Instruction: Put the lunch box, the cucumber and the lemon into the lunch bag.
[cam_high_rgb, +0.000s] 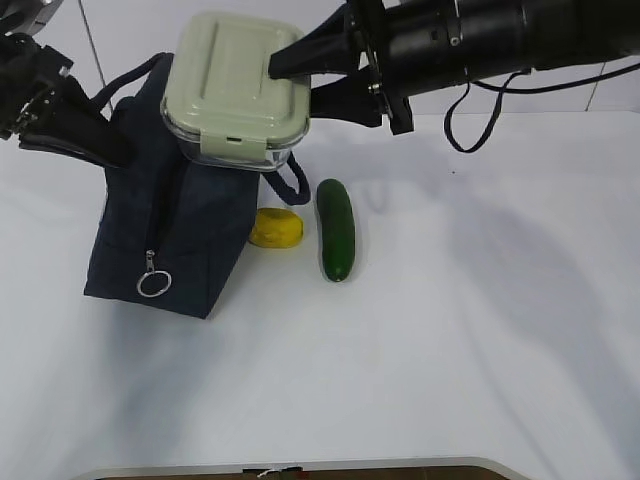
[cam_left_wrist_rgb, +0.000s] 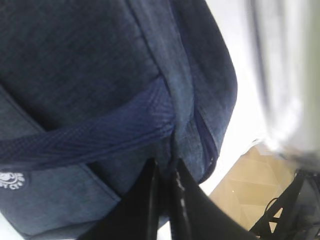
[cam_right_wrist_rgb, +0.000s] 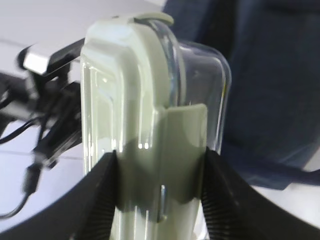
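My right gripper (cam_high_rgb: 290, 75) is shut on the lunch box (cam_high_rgb: 235, 90), a clear glass container with a sage-green lid, and holds it tilted above the top of the navy lunch bag (cam_high_rgb: 170, 240). In the right wrist view the fingers clamp the lunch box (cam_right_wrist_rgb: 150, 150) at one edge, across the lid's rim and latch flap. My left gripper (cam_high_rgb: 110, 150) is shut on the bag's upper edge at the left; the left wrist view shows the jaws pinching the fabric (cam_left_wrist_rgb: 165, 175) beside a handle strap (cam_left_wrist_rgb: 100, 132). The lemon (cam_high_rgb: 277, 228) and the cucumber (cam_high_rgb: 336, 229) lie on the table right of the bag.
The white table (cam_high_rgb: 450, 350) spreads to the right and front. The bag's zipper ring pull (cam_high_rgb: 153, 284) hangs on its front face. A black cable (cam_high_rgb: 480, 110) hangs under the right arm. A white wall stands at the back.
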